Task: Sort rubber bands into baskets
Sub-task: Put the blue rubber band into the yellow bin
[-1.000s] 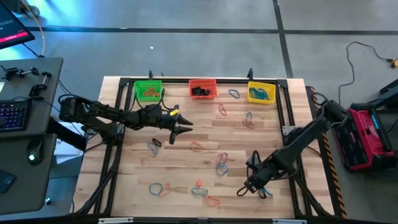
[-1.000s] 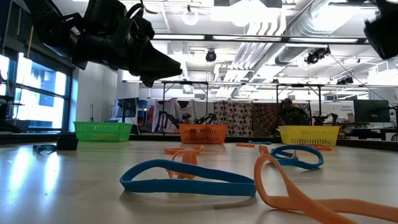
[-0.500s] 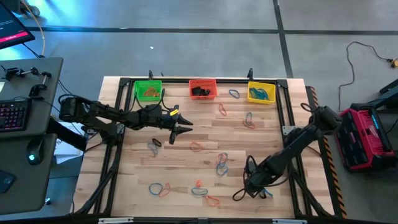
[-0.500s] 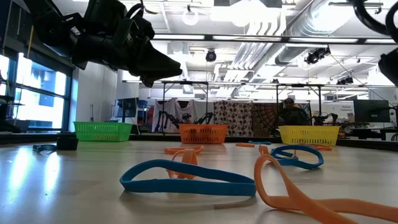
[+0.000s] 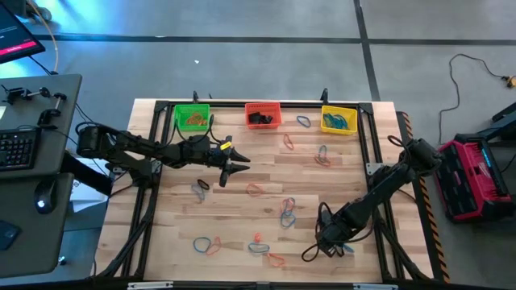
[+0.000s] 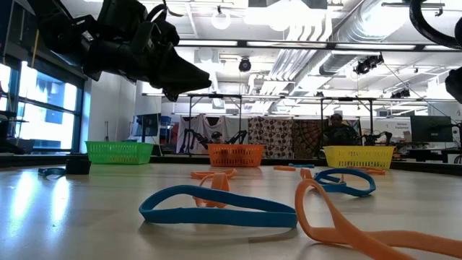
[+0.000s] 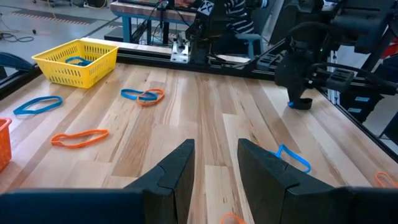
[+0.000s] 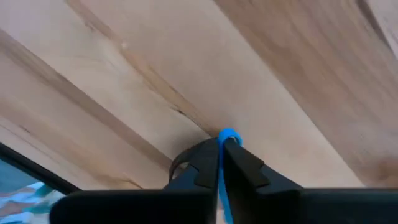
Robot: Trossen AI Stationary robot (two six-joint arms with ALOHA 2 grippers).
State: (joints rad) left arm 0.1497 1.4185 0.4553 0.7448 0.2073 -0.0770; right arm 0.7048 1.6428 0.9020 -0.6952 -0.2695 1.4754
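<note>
Pinching a blue band (image 8: 225, 138) between closed fingers (image 8: 244, 163), the right gripper (image 5: 329, 239) sits low on the wood desk (image 5: 339, 181) near its front-right corner, the band caught right at the tips against the boards. The left gripper (image 5: 239, 168) hovers above the desk's middle-left part, fingers (image 7: 177, 168) apart with nothing between them. Along the back edge stand three baskets: green (image 5: 192, 118) toward the left, red (image 5: 263, 113) in the middle, yellow (image 5: 339, 119) toward the right, with blue bands in the yellow one. Loose bands lie scattered over the desk: an orange one (image 5: 256, 190) near the centre, a blue-and-orange cluster (image 5: 287, 212) just in front of it, a blue-and-orange pair (image 5: 206, 244) toward the front-left, an orange one (image 5: 276, 259) by the front edge, and a dark one (image 5: 200, 187) just beside the left gripper. A blue band (image 5: 303, 122) lies between the red and yellow baskets.
</note>
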